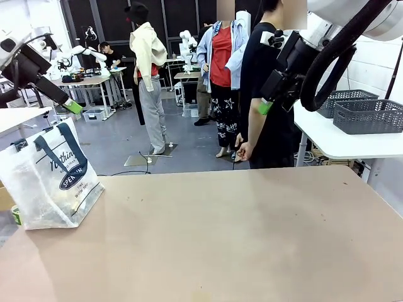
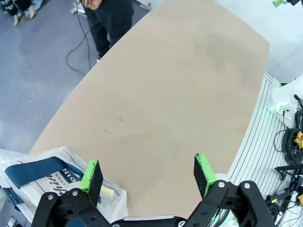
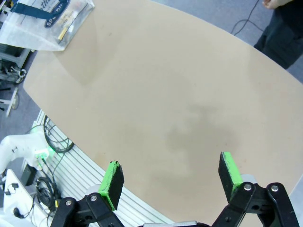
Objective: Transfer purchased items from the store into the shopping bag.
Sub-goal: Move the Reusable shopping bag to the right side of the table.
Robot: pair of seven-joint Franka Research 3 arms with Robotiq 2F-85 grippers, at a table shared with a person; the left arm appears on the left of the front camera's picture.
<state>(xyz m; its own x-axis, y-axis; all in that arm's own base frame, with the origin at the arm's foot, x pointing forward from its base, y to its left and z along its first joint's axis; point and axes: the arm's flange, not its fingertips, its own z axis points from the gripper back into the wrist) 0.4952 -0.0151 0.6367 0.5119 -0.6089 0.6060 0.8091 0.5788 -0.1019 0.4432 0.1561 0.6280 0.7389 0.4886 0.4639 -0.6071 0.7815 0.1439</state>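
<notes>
A wide tan table [image 1: 239,239] stretches from the near edge to the far edge, its surface bare across the middle and right. At its left edge stands the translucent white shopping bag [image 1: 53,182] with navy handles, upright. Above the table, the left gripper [image 2: 147,176] and the right gripper [image 3: 169,174] hang raised, jaws spread wide, holding nothing. Beyond the far edge stands a person [image 1: 267,94]; grey baskets [image 1: 359,108] sit on a white side table at far right.
</notes>
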